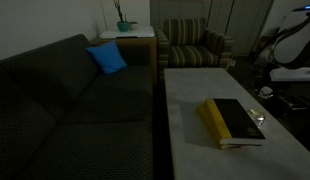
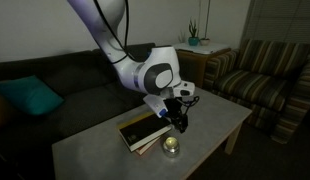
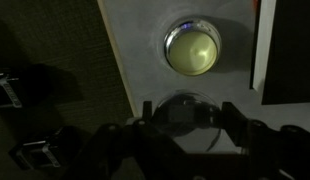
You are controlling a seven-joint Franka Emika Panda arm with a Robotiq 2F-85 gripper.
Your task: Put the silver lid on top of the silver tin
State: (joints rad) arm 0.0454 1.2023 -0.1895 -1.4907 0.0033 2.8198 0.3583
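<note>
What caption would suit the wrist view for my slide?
Pincer holding the silver lid near the open silver tin on the grey table.

There is one table [image 1: 190, 140], and on it two books [image 1: 233, 122] and one tin [image 3: 192, 49]. One lid [image 3: 183, 110] shows, a single disc. One arm [image 2: 115, 40] is in view, ending in one hand [image 2: 178, 122] with two fingers [image 3: 145, 114]. Around the table the count is one sofa [image 1: 75, 110], two blue cushions [image 1: 107, 58], one striped armchair [image 1: 195, 45], one side table [image 1: 130, 38] and two potted plants [image 1: 123, 18].
</note>
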